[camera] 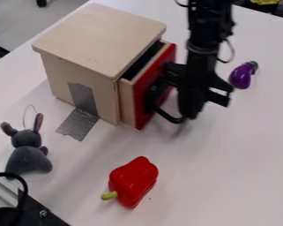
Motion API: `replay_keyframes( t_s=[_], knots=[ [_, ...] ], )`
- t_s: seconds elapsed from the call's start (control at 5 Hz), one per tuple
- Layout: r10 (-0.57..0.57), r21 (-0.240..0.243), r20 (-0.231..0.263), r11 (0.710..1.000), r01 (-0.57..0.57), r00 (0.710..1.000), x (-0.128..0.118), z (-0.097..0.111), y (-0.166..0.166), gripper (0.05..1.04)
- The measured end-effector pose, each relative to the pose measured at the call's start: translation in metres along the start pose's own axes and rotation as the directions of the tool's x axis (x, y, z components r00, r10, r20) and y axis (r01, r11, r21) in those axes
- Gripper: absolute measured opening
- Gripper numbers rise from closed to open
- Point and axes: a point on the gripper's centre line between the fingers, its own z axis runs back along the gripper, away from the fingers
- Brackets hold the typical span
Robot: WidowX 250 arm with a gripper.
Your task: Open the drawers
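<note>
While the tabletop (226, 181) carries a wooden cabinet (102, 33), its red-fronted drawer (142, 92) juts partly out beside the black pincer (188, 110), whose opening I cannot tell; a gray plush animal (28, 154), red pepper (133, 180) and purple eggplant (241, 77) lie well apart.

- Am counting one wooden cabinet (102, 37)
- Am counting one drawer (142, 90), red-fronted
- Am counting one red toy pepper (133, 180)
- Am counting one purple toy eggplant (242, 77)
- Am counting one grey plush animal (28, 155)
- Am counting one strip of silver tape (80, 122)
- Am counting one black robot arm (206, 26)
- Am counting one white worktop (232, 172)
</note>
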Motion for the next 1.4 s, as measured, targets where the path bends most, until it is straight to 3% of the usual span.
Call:
replay_keyframes(
  t_s=[0.2,0.4,0.6,1.0,1.2,1.4],
  knots=[
    [-0.057,-0.019,0.004,0.998,0.057,0.998,0.002,0.005,-0.029,0.106],
    [-0.049,-0.028,0.003,0.998,0.049,0.999,0.005,0.003,-0.038,0.139],
    [-0.012,-0.028,0.003,1.0,0.012,1.0,0.007,0.004,-0.04,0.345],
    [0.018,-0.02,0.022,1.0,-0.018,1.0,0.008,0.008,-0.038,0.941],
    [0.009,-0.037,0.134,0.999,-0.004,0.991,0.007,0.047,-0.042,1.0],
    [0.005,-0.039,0.171,0.999,0.001,0.985,0.004,0.063,-0.042,1.0]
  ],
)
